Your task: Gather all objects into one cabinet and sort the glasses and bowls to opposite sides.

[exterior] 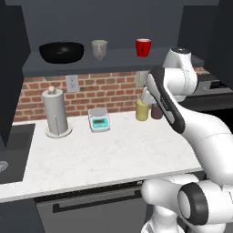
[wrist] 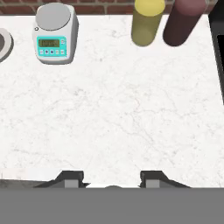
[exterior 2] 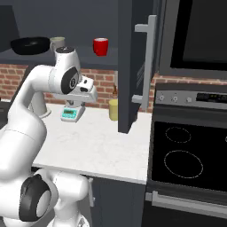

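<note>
Black bowl (exterior: 61,52), grey-beige cup (exterior: 99,48) and red cup (exterior: 143,47) stand apart along the open cabinet shelf (exterior: 118,59), the bowl leftmost. The claw (wrist: 113,180) hangs above the bare counter (wrist: 113,109), partly open, holding nothing, apparently between moves.

White marble table (exterior: 113,150) w/ red brick back wall (exterior: 109,88); black glass cooktop stove (exterior 2: 188,155) at right, dark sink (exterior: 11,150) far left.

Scale (wrist: 53,34), yellow bottle (wrist: 148,22), brown bottle (wrist: 183,22) on counter (wrist: 113,113); towel holder (exterior: 56,113).
</note>
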Tool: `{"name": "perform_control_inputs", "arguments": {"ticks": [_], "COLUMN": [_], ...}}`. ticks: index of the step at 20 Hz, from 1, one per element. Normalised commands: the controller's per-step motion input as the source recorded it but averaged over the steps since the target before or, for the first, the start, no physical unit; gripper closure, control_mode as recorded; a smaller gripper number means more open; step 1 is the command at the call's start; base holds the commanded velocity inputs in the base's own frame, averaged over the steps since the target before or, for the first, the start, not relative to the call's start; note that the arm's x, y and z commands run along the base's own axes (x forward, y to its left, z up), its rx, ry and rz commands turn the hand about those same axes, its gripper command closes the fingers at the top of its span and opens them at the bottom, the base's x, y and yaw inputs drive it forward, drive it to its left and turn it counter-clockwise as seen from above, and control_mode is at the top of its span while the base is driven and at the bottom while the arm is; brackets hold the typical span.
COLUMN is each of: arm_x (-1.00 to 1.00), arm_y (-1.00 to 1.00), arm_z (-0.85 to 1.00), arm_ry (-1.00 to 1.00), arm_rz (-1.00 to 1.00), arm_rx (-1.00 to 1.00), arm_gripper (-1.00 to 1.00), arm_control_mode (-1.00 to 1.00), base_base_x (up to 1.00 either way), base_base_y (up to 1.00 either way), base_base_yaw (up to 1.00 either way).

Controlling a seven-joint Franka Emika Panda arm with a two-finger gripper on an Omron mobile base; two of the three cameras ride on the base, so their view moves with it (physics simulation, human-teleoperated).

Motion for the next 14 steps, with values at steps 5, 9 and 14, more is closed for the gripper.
{"name": "perform_control_inputs", "arguments": {"ticks": [5,9,14], "arm_x": [0.0,0.0,0.0], "arm_y": [0.0,0.0,0.0], "arm_z": [0.0,0.0,0.0], "arm_ry": [0.0,0.0,0.0], "arm_rz": [0.0,0.0,0.0], "arm_rx": [0.0,0.0,0.0], "arm_gripper": [-1.0,-1.0,-1.0], "arm_control_mode": [1.0,1.0,1.0], "base_base_x": [-0.14,-0.96,-0.96], "base_base_y": [0.01,0.17,0.47], "base_base_yaw": [0.0,0.0,0.0]}}
